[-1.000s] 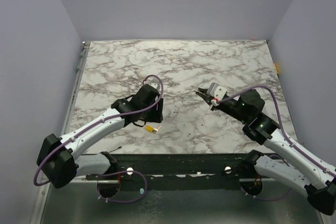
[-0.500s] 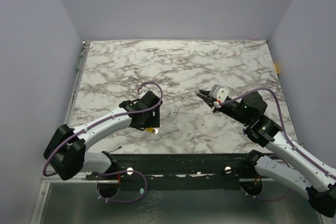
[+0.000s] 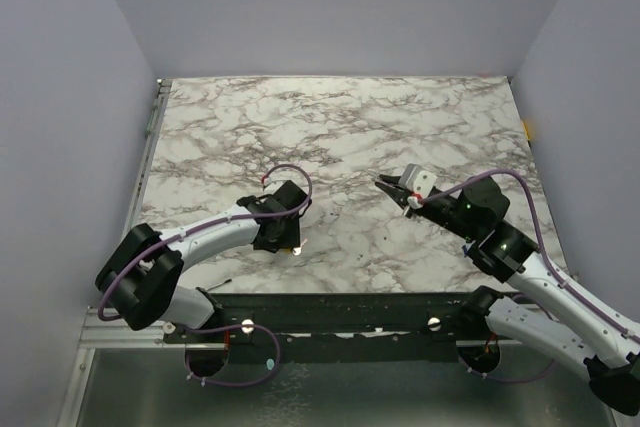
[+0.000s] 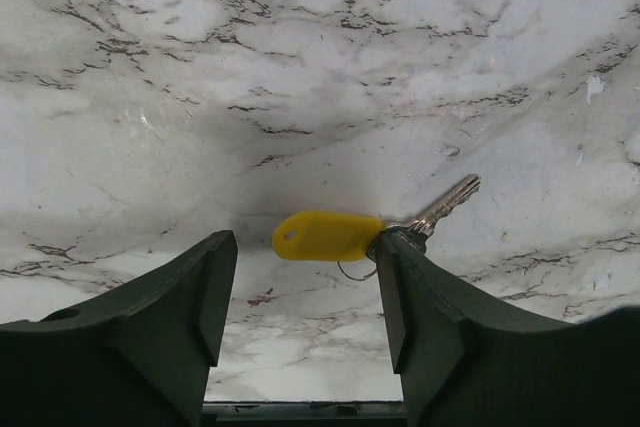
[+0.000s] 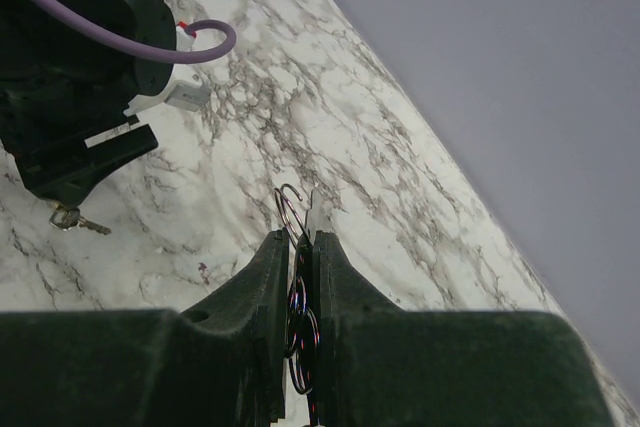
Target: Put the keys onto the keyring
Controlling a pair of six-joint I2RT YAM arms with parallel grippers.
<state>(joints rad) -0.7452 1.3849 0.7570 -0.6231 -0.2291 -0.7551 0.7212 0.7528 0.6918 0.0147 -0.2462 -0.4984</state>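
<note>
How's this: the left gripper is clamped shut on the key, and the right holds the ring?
Not quite: the left gripper is open, fingers either side of the key on the table, as the left wrist view shows. The right gripper holds the ring.

2 arms are seen reaching over a marble table point(image 3: 340, 117). The left gripper point(image 3: 283, 239) is lowered to the surface near the front edge, with a yellow speck of the keys point(image 3: 286, 250) seen at its tip. The right gripper point(image 3: 384, 186) is held well apart, pointed toward the left arm.
</note>
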